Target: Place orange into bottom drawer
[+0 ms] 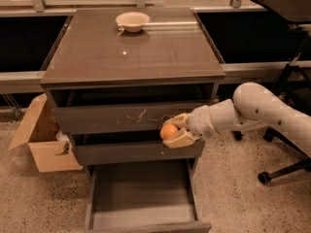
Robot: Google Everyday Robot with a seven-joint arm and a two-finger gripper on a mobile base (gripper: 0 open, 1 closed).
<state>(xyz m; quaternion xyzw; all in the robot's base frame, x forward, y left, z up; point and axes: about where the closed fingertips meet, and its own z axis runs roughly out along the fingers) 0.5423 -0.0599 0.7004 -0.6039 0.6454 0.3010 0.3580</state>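
The orange [168, 131] is small and round, held between the cream fingers of my gripper [176, 131]. The gripper is shut on it. It hangs in front of the cabinet, level with the gap between the scratched drawer front [131, 116] and the narrower plain drawer [136, 152]. The bottom drawer [141, 198] is pulled open below, its flat grey floor showing. The orange is above the drawer's rear right part, well clear of the floor. My white arm comes in from the right.
A shallow white bowl [132, 21] sits at the back of the cabinet top [131, 52]. An open cardboard box [43, 140] stands on the floor at the left. Office chair legs [282, 171] stand at the right.
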